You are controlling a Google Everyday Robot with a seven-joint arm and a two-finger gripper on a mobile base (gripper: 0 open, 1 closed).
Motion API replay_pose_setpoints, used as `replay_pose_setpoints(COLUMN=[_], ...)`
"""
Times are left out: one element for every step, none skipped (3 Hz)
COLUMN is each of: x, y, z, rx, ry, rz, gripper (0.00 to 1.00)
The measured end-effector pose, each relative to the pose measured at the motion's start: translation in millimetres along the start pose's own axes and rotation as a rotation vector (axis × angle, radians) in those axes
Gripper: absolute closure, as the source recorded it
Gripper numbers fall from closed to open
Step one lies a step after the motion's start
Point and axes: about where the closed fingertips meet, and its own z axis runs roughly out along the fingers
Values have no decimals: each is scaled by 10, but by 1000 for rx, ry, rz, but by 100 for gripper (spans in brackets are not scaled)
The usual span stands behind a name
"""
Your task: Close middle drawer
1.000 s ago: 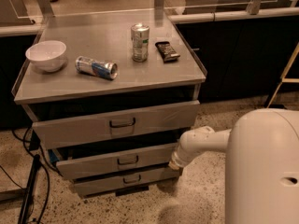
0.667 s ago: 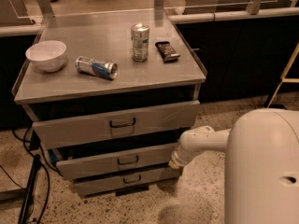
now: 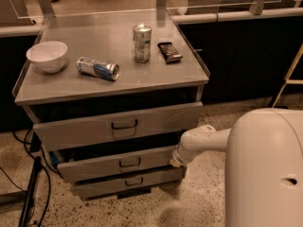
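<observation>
The grey cabinet has three drawers, all standing out a little. The middle drawer [image 3: 113,163] is a shallow grey front with a small dark centre handle [image 3: 129,163], pulled out with a dark gap above it. The top drawer [image 3: 118,125] is taller and also stands out. The lowest drawer [image 3: 127,182] sits below. My white arm reaches in from the right, and its gripper [image 3: 176,161] is at the right end of the middle drawer's front, touching or very close to it.
On the cabinet top [image 3: 71,86] stand a white bowl [image 3: 47,56], a can lying on its side [image 3: 98,68], an upright can [image 3: 141,42] and a dark packet [image 3: 169,51]. Cables [image 3: 33,188] lie on the floor at left. Dark counters stand behind.
</observation>
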Motion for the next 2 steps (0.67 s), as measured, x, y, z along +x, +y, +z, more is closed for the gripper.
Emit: replay_pose_setpoints(x=[-83, -153], y=[-40, -69], z=[9, 19], rx=[11, 16], ry=[-1, -2], rz=[-14, -33], gripper=[100, 100])
